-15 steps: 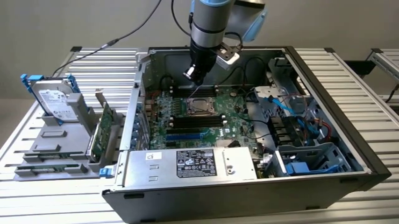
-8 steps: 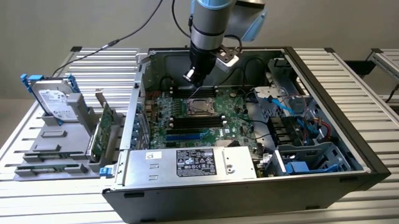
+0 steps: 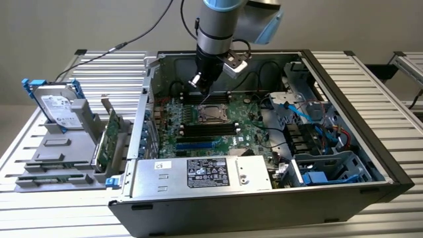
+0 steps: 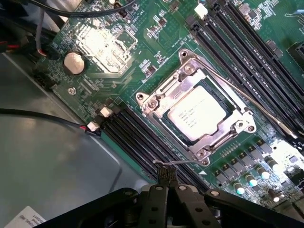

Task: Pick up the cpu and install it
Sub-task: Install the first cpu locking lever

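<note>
**Shut gripper above the memory slots, cpu at about 5 o'clock**

Exterior view, from its left to its right: a drive [image 3: 58, 106] and cards [image 3: 106, 141] stand in holders outside the open case [image 3: 350, 94]. Inside it, the gripper [image 3: 203, 91] hangs over the board [image 3: 248, 124]. The cpu [image 3: 213, 113] lies near the gripper's tip, at about 5 o'clock from it, and a bank of slots [image 3: 206, 97] lies between the two. The slots run from 9 to 3 o'clock. The cpu is close to square, so no long axis can be made out.

Wrist view: the gripper [image 4: 166, 178] has its jaws closed together and nothing is seen between them. The cpu [image 4: 199, 114] lies flat in its socket, silver face up, under the metal frame [image 4: 156, 102]. By this it appears already seated. Dark slots [image 4: 137, 135] lie between the cpu and the fingertips. The hooked end of a thin wire lever [image 4: 183, 162] lies just beside the fingertips, and whether they touch it cannot be told. The single arm works alone, so no choice of the nearer hand arises.
</note>
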Controlling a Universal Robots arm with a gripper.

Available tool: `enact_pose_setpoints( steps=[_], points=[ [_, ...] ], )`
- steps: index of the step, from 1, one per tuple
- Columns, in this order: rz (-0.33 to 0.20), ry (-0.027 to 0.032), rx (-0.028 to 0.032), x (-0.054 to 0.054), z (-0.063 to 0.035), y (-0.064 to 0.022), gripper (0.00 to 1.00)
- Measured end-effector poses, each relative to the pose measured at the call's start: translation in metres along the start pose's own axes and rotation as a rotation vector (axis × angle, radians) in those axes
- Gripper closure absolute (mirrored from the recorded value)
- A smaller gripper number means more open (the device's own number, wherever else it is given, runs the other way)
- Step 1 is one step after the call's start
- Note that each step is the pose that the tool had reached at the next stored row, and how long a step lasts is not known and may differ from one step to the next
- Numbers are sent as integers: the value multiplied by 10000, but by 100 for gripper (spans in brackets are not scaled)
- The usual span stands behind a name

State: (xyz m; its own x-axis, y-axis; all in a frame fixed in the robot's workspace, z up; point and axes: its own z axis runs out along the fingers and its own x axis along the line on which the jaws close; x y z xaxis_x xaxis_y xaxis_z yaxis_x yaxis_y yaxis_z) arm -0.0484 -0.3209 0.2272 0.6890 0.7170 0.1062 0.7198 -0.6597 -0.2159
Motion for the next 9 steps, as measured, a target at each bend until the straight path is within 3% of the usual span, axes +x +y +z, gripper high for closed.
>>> enact_pose_setpoints(
  steps=[2,9],
  points=[
    [-1,-32,4,-12,2,-11,89],
    [-85,-39,2,-53,-7,14,89]
  ],
)
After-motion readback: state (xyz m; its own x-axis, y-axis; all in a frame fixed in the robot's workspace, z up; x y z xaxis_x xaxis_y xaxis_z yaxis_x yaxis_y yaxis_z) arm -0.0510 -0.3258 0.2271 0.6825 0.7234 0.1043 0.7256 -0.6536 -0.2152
